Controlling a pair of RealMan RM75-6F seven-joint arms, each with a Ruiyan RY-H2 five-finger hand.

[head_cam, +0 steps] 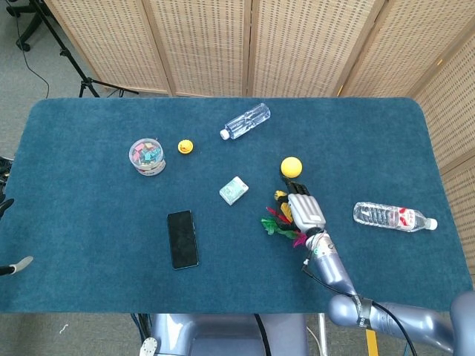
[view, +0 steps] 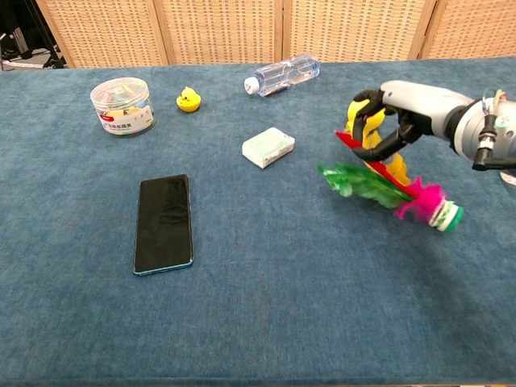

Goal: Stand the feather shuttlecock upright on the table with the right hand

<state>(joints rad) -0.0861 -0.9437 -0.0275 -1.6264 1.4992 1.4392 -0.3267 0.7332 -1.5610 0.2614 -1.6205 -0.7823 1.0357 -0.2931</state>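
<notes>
The feather shuttlecock (view: 379,184) lies tilted, its white and green base (view: 444,216) low at the right and its green, red and yellow feathers fanning up to the left. My right hand (view: 401,113) curls its fingers (view: 372,127) around the red and yellow feathers and grips them. From above, the right hand (head_cam: 306,211) covers the shuttlecock (head_cam: 280,222), and only feathers stick out on its left. Whether the base touches the table I cannot tell. Only fingertips of my left hand (head_cam: 16,265) show, at the table's left edge.
A yellow ball (head_cam: 291,166) sits just beyond the right hand. A small white box (view: 268,147), a black phone (view: 164,222), a jar of clips (view: 122,106) and a yellow duck (view: 188,100) lie to the left. Two water bottles (head_cam: 246,121) (head_cam: 392,216) lie flat.
</notes>
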